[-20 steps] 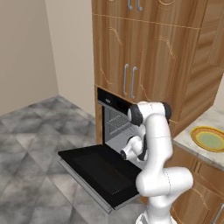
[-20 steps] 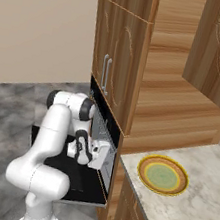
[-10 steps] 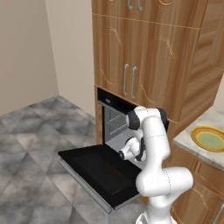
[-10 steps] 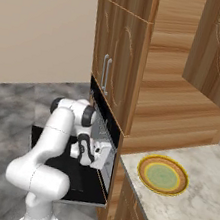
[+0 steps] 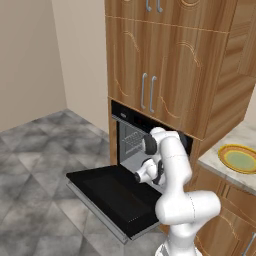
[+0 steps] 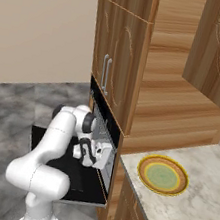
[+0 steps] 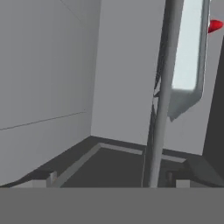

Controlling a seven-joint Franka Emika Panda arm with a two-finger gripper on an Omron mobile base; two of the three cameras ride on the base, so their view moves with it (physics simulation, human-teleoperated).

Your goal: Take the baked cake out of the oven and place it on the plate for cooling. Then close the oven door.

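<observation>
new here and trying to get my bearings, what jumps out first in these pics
The black oven door hangs dropped open below the wooden cabinets, and the white arm bends down so its open gripper sits at the mouth of the oven. On the counter to the right, the yellow-rimmed plate with a pale green centre lies bare. In the hand view a red topping peeks out on the pale cake.
</observation>
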